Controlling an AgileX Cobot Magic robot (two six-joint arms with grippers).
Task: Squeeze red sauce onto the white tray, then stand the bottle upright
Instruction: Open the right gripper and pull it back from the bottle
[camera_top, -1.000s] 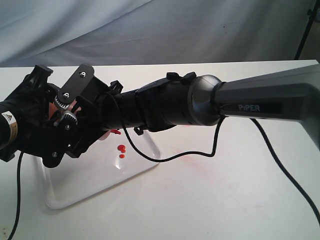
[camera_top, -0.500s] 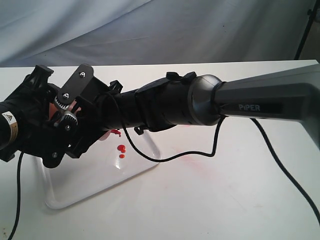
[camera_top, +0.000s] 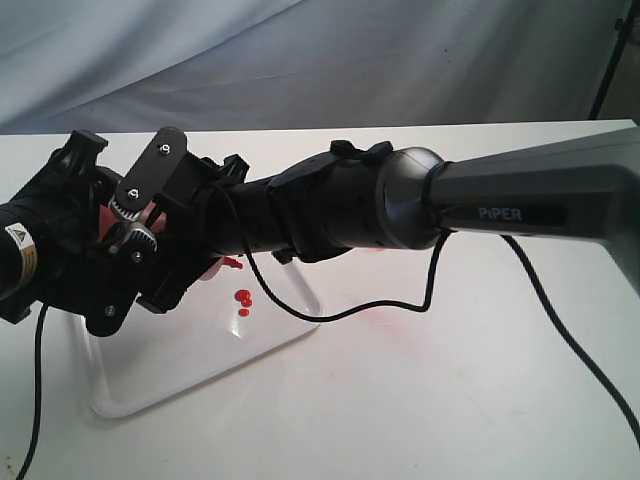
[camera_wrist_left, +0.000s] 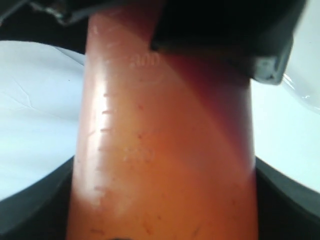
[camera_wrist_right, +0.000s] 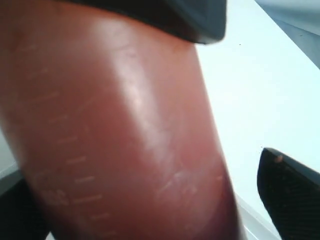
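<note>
Bottle first: it sits low over the left end of the white tray, caught between the two black grippers, which crowd together there in the exterior view and hide nearly all of it. Only slivers of orange plastic show through the linkages, plus the pale nozzle poking out toward the middle of the tray. Whether the bottle stands upright or leans cannot be told from these views.

The left gripper clamps the bottle – in its wrist view the orange barrel, with faint graduation marks, fills the gap and both dark fingers press against its sides. The right gripper reaches across from the right on its long grey arm. In its own view the bottle looms dark red and very near, but one finger stands clear of it with white surface showing between (so these jaws are spread, not squeezing).

Red sauce lies on the tray as a few small glossy drops, close together just beyond the nozzle and toward the tray's right corner.

The tray rests skewed on a white table. A black cable droops from the right arm across the tray's corner – near it the table carries a faint pinkish stain.
</note>
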